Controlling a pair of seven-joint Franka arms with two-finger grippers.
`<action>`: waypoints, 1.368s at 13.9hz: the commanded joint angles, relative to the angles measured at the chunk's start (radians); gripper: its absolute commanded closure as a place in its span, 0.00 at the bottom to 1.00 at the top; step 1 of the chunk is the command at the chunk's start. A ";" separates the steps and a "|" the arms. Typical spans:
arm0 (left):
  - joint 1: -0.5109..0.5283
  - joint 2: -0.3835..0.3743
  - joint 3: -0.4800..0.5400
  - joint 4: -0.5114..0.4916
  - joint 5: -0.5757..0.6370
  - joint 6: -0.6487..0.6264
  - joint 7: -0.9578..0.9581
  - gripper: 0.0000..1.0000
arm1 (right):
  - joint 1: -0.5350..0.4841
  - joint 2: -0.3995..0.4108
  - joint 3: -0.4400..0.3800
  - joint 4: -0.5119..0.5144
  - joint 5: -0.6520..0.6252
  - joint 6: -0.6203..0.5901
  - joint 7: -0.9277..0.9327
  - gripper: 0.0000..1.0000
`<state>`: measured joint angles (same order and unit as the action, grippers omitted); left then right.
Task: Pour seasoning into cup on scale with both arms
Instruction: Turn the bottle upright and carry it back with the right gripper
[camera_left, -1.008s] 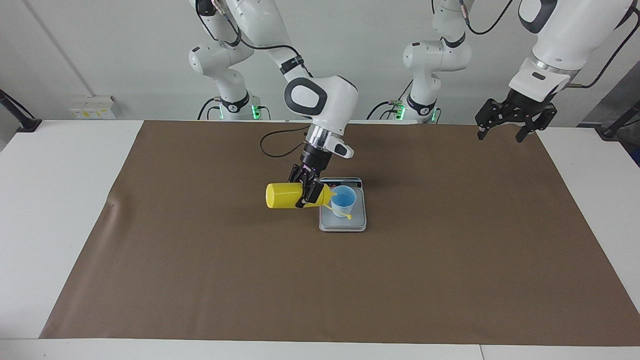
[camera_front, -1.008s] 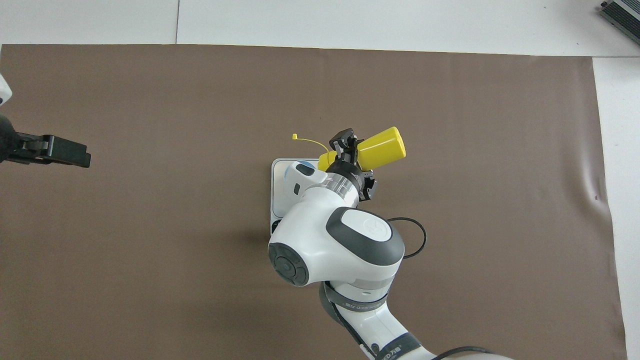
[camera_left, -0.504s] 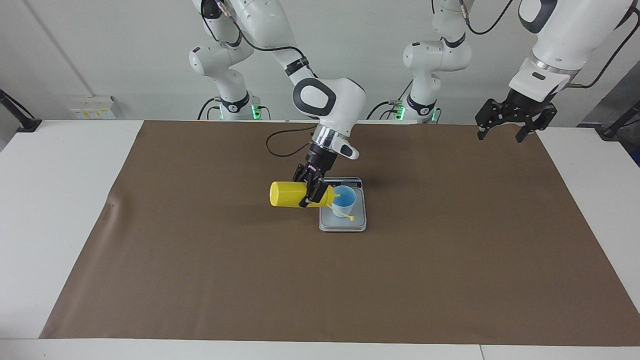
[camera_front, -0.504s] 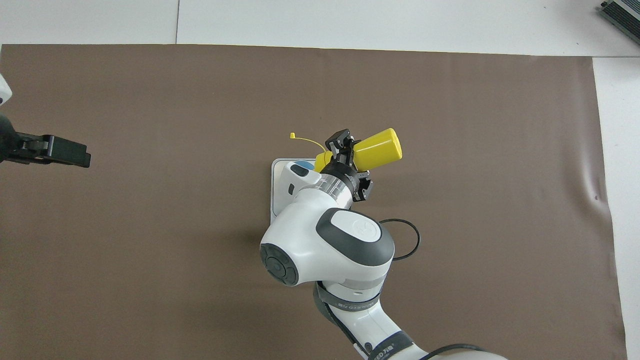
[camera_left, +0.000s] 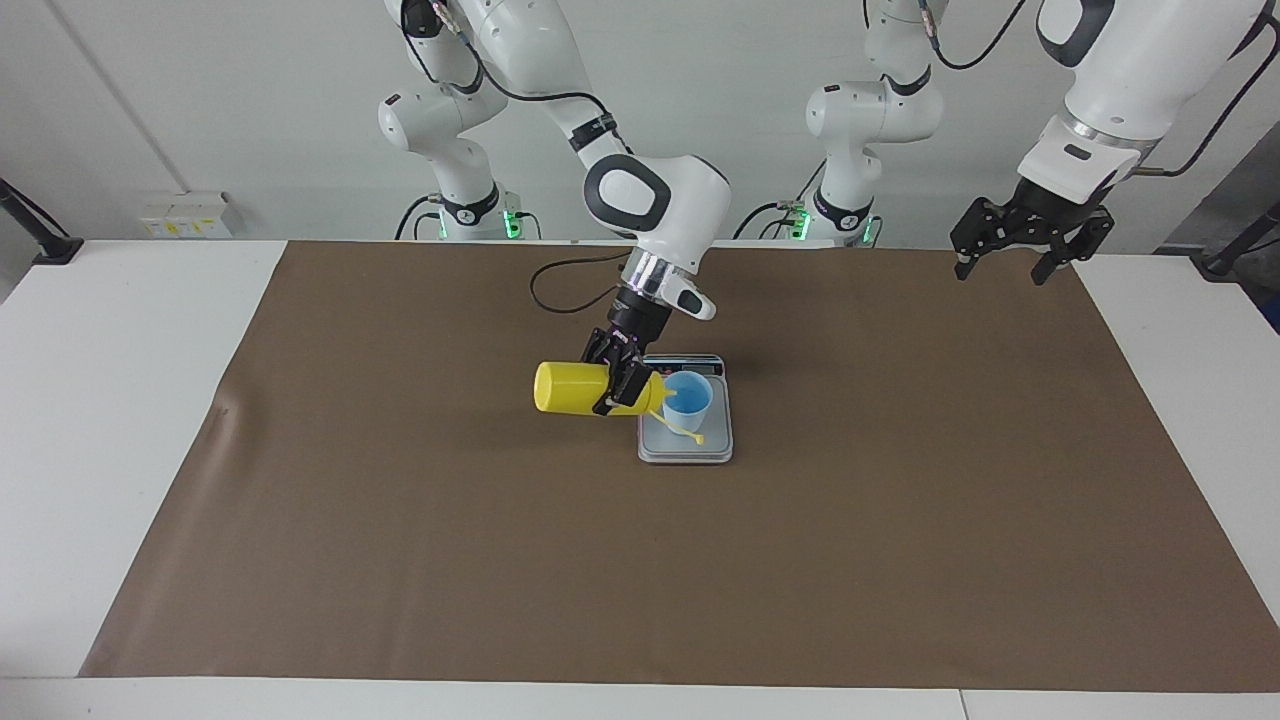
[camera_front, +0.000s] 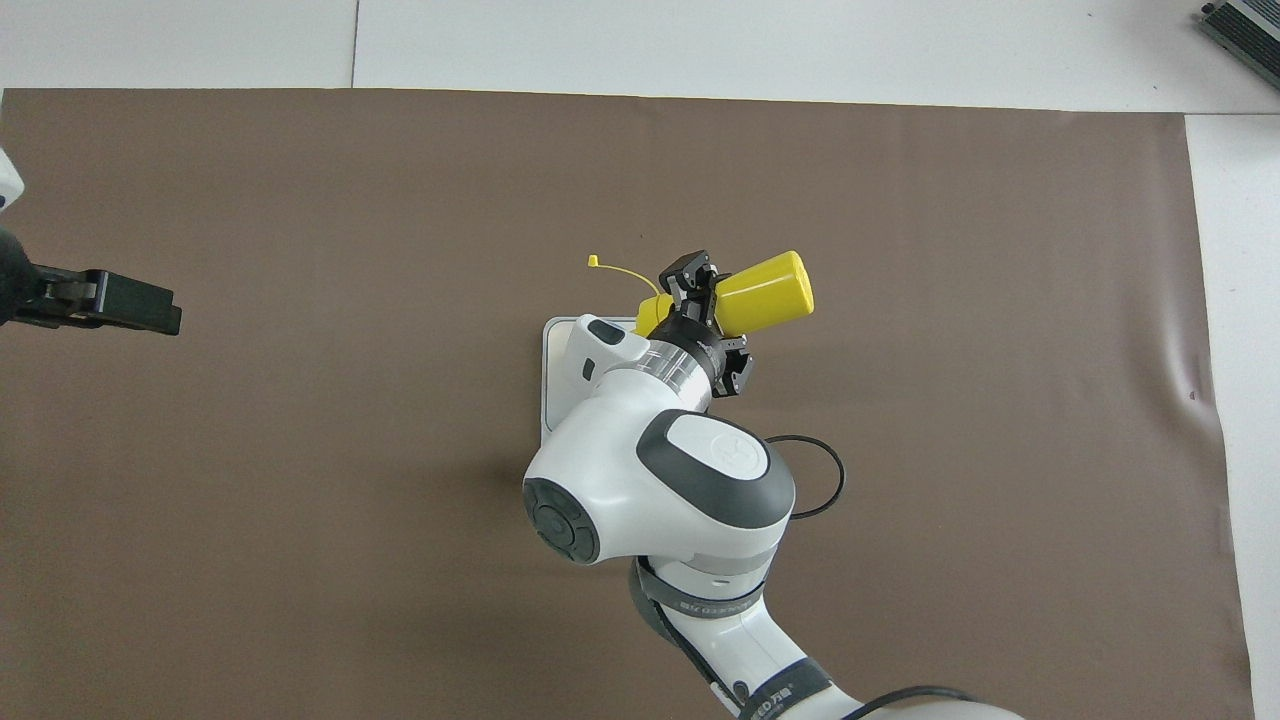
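Seasoning bottle: yellow squeeze bottle, lying pretty much on its side up in the air, clamped in the right end effector near the neck. Base sticks out toward the right arm's end of the tabletop, nozzle end points at the cup.
Cap: yellow tethered cap dangles off the nozzle end, hanging over the mat just past the edge of the scale plate.
Cup: little light-blue one, upright on the scale, right beside the end effector's fingers. Nozzle tip sits at its rim; can't tell if anything is coming out.
Scale: flat silver-grey, on the brown mat, directly under the cup, dark display edge toward the robots.
Right end effector: closed tight on the bottle, wrist angled down from above.
Left end effector: fingers spread apart, holding nothing, waiting up in the air over the mat's corner at the left arm's end, well away from the scale.
Cable: black loop hanging off the right arm.
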<state>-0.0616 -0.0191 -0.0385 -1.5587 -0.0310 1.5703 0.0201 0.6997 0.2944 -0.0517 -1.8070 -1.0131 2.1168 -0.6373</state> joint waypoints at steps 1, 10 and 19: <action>0.013 -0.008 -0.009 -0.009 0.005 -0.012 0.006 0.00 | -0.028 -0.053 0.007 0.000 0.005 -0.012 0.008 1.00; 0.005 -0.008 -0.011 -0.009 0.029 -0.016 0.015 0.00 | -0.147 -0.179 0.006 -0.005 0.526 -0.006 -0.031 1.00; 0.020 -0.010 -0.009 -0.009 0.028 -0.016 0.008 0.00 | -0.431 -0.287 0.004 -0.037 1.203 -0.051 -0.457 1.00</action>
<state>-0.0591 -0.0191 -0.0386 -1.5587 -0.0195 1.5643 0.0214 0.3149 0.0338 -0.0594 -1.8128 0.0950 2.0612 -1.0150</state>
